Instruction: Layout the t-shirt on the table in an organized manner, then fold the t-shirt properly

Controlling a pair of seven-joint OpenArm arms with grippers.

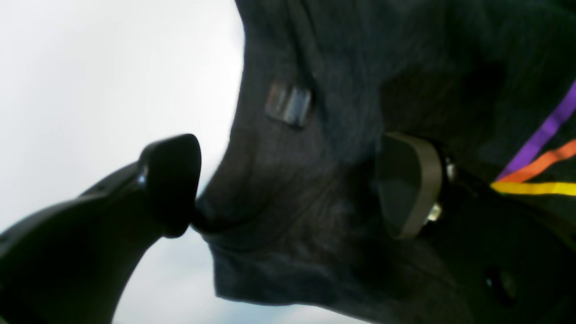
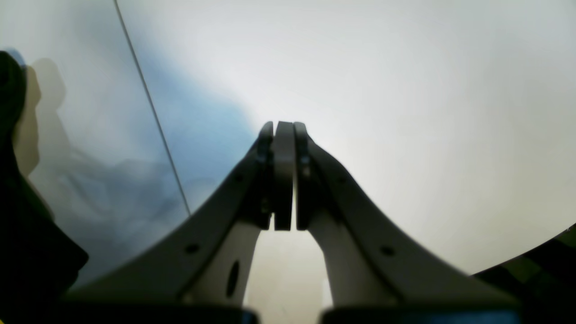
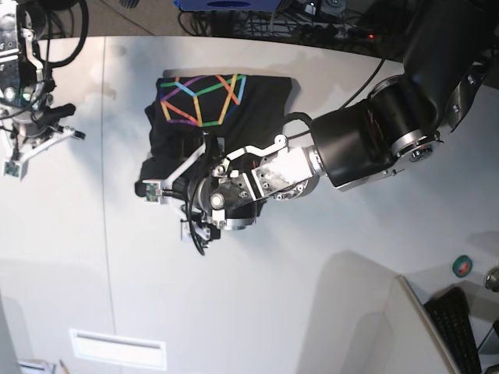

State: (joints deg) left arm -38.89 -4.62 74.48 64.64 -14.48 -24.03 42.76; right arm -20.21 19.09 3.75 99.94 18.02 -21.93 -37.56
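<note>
The black t-shirt [image 3: 234, 117] lies roughly folded on the off-white table [image 3: 312, 296], its multicoloured line print [image 3: 201, 99] facing up at the far end. At the shirt's near edge, my left gripper [image 3: 173, 204] stands open. In the left wrist view the left gripper [image 1: 288, 189] has its fingers [image 1: 171, 184] wide apart, with dark t-shirt fabric [image 1: 315, 90] lying loose between them and print stripes [image 1: 540, 157] at the right. My right gripper [image 2: 283, 130] is shut on nothing above bare table [image 2: 405, 90], far to the shirt's left.
A thin dark seam [image 3: 105, 234] runs down the table's left part, and the seam [image 2: 153, 112] also shows in the right wrist view. Cables and a blue object [image 3: 226, 4] line the far edge. A keyboard [image 3: 460, 327] and a small round object [image 3: 462, 266] sit at the lower right.
</note>
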